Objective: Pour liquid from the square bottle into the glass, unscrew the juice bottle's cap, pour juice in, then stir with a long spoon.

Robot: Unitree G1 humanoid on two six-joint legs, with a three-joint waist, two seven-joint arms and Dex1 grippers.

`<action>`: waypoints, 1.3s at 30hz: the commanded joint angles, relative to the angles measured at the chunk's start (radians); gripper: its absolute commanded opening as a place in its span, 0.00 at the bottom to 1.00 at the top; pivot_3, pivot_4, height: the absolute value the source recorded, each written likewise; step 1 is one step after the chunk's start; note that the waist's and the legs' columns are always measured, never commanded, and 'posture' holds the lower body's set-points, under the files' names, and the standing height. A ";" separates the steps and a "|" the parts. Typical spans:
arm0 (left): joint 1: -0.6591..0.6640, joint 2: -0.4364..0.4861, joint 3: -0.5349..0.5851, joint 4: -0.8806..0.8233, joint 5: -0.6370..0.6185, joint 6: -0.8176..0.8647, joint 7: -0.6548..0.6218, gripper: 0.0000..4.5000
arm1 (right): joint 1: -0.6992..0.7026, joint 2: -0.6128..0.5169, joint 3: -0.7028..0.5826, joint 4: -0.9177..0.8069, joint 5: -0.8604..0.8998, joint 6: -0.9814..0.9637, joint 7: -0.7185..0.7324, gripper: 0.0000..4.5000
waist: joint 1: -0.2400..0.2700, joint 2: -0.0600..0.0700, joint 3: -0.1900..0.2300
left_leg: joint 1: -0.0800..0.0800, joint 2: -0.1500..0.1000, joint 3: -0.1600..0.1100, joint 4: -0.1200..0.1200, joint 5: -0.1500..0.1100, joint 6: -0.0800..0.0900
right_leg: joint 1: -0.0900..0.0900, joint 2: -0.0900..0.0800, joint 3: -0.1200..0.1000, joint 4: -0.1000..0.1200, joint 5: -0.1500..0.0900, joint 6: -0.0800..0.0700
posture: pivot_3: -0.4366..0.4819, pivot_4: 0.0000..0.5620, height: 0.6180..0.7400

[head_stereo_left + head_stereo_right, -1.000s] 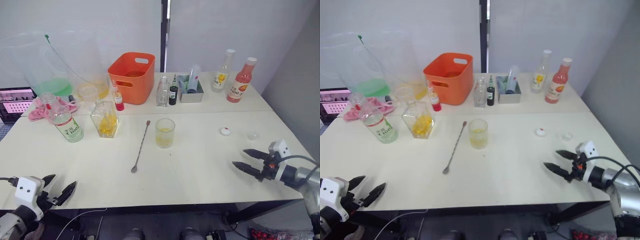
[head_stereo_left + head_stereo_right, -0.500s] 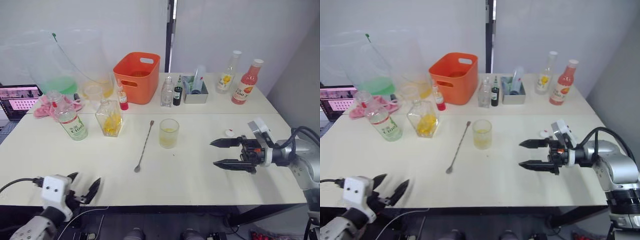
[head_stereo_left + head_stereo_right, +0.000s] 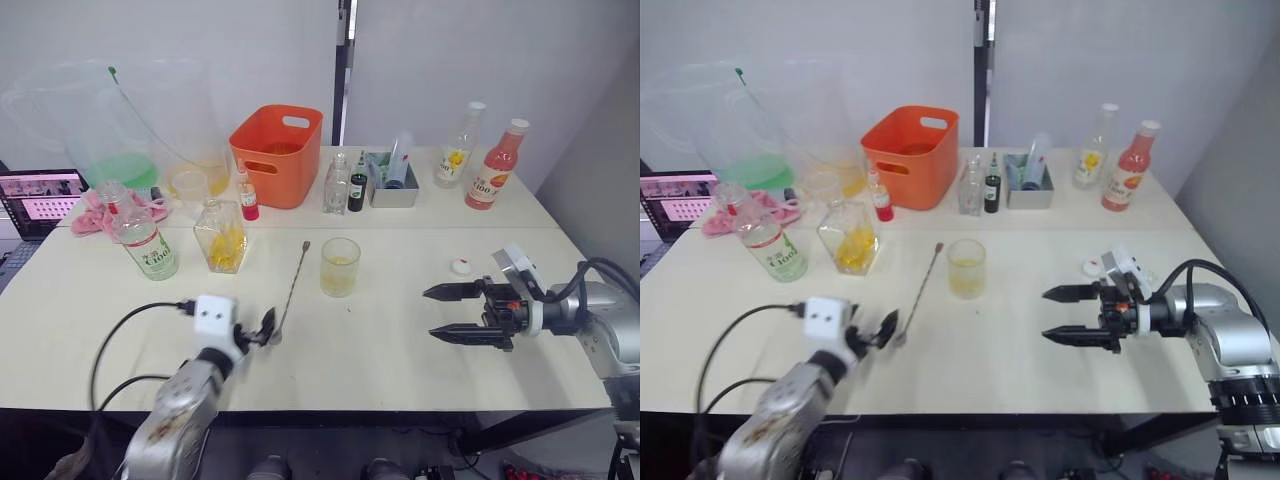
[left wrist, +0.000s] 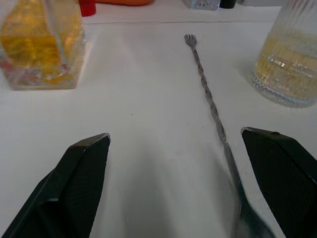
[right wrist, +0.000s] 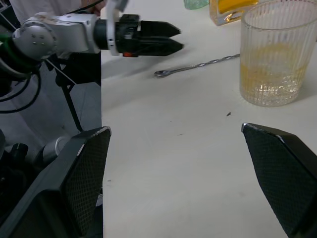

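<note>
Since the earlier frame, the left gripper [image 3: 262, 330] is brought, fingers spread, to the long twisted metal spoon [image 3: 289, 291]; stirring is judged in hand, closing on its handle next, while the right gripper [image 3: 446, 312] hangs open.

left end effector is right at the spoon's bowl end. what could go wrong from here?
1. The long spoon lies flat on the table; the open left end effector could pinch the bowl end badly or scrape the tabletop, so the spoon slips or pivots.
2. The spoon's far end lies close to the glass, which already holds yellowish liquid; a swinging handle might knock it.
3. The open right end effector hovers beside the glass and could crowd the stirring.
</note>
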 commanded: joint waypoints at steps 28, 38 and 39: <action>0.062 0.255 0.089 0.002 -0.002 0.029 -0.273 0.00 | 0.104 0.029 -0.105 -0.180 0.065 0.039 -0.155 1.00 | -0.026 0.002 -0.002 | 0.003 0.001 0.001 -0.003 -0.002 0.003 | 0.001 0.001 0.002 -0.002 0.001 0.001 | 0.48 0.27 1.00; 0.142 0.561 0.134 0.167 -0.034 -0.246 -0.673 0.00 | 0.133 0.061 -0.106 -0.219 0.063 0.041 -0.203 1.00 | -0.014 0.003 -0.001 | 0.001 0.000 0.001 -0.003 -0.002 0.003 | 0.000 -0.001 0.002 -0.004 0.000 0.001 | 0.48 0.27 1.00; 0.138 0.568 0.133 0.214 -0.034 -0.263 -0.697 0.00 | 0.137 0.071 -0.114 -0.225 0.069 0.041 -0.216 1.00 | -0.014 0.003 -0.001 | 0.001 0.000 0.001 -0.003 -0.002 0.003 | 0.000 -0.001 0.002 -0.004 0.000 0.001 | 0.48 0.27 1.00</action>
